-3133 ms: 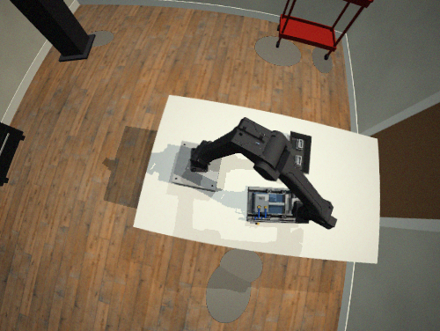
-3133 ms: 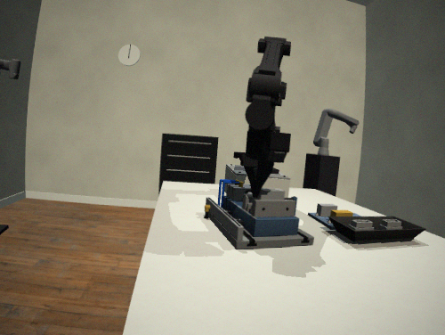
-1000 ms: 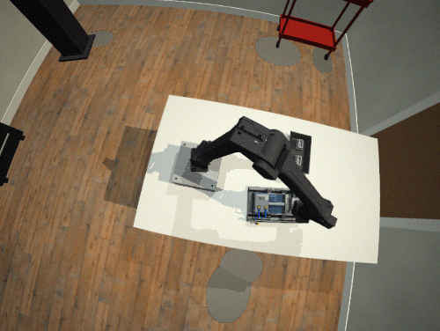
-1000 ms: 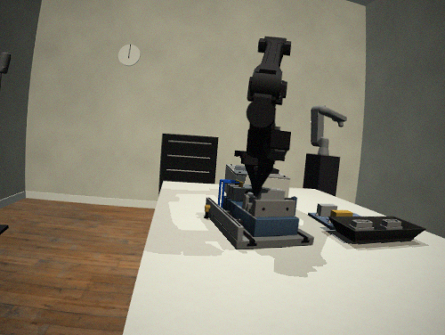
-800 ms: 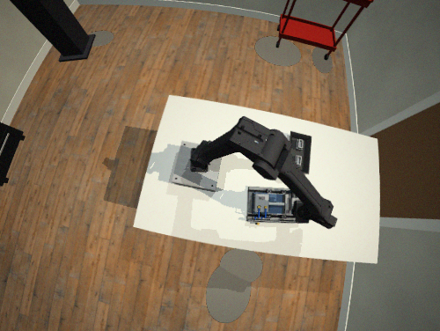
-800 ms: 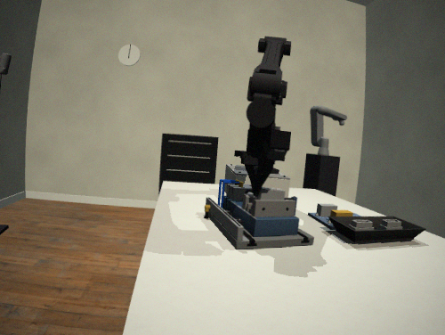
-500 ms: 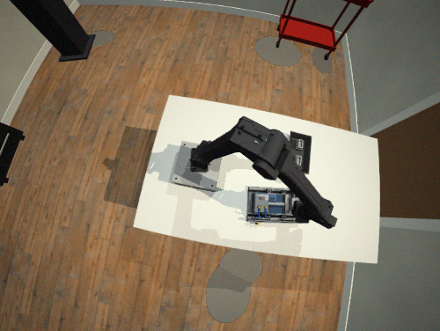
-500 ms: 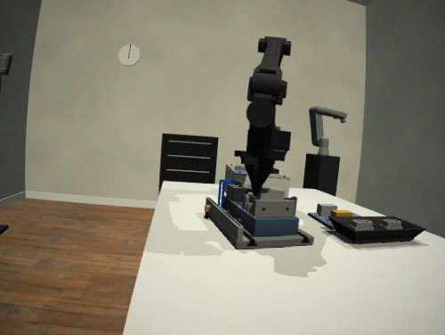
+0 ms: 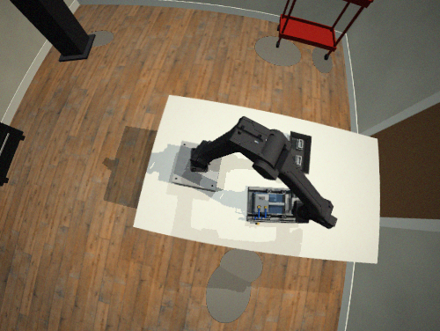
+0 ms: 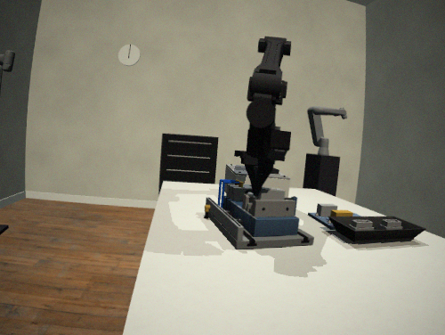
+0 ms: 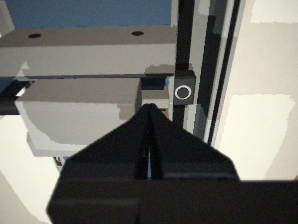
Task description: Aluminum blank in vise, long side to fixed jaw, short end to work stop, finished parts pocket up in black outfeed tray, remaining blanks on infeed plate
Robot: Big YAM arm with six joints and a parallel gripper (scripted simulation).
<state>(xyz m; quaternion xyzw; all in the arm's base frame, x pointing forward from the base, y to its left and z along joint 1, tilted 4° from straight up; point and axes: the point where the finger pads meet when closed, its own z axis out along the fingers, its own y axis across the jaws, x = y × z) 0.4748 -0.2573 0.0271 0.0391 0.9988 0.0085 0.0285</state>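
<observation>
My gripper [image 10: 258, 191] [image 11: 149, 112] is shut and empty, pointing down into the vise [image 9: 273, 204] [image 10: 267, 227]. In the wrist view its tip is at the right end of a plain gray blank [image 11: 75, 107] that lies flat between the jaws. A thin dark line shows between the blank's long side and a jaw block with two holes [image 11: 90, 47]. The work stop [image 11: 183, 92] is just left of the blank's short end. The black outfeed tray [image 9: 307, 151] [image 10: 378, 234] holds two finished parts [image 10: 361, 223] [image 10: 392, 222], pocket up. A gray blank [image 10: 327, 209] and a brass blank [image 10: 342, 213] lie on the infeed plate [image 10: 317, 216].
The arm's base stands on a gray mount plate [image 9: 187, 178] at the table's left end. Blue hoses [image 10: 222, 189] rise at the vise's left end. A black cabinet [image 10: 189, 160] and a gray arm on a pedestal [image 10: 322, 134] stand beyond the table.
</observation>
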